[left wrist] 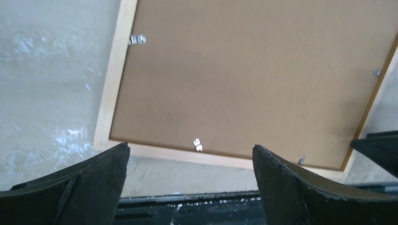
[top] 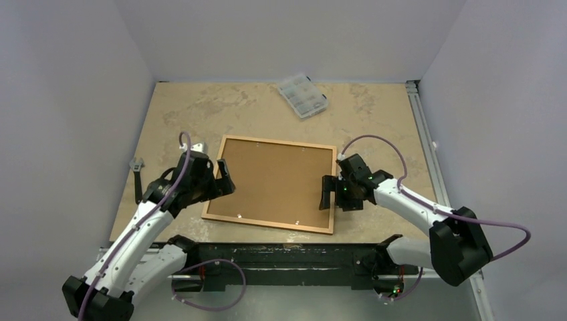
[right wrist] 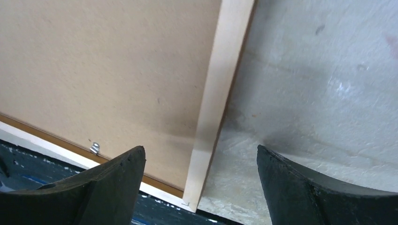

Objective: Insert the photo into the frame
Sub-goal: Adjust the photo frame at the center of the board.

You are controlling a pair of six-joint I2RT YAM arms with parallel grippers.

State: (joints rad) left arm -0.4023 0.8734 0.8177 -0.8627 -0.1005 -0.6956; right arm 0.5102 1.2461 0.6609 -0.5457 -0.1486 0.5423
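On the counter (top: 200,114) the frame (top: 277,142) lies face down, and the brown board (top: 274,180) fills its back. You cannot see the photo; it may be under the board. Your left end effector (left wrist: 190,150) is wide apart by the left rail, holding nothing. Your right end effector (right wrist: 201,150) is wide apart over the right rail, also holding nothing. I think the little metal tabs (left wrist: 197,144) come next, so push each one softly. The frame sits close to the near edge, so do not shove it off. The clear box (top: 303,95) is far back, out of your way.
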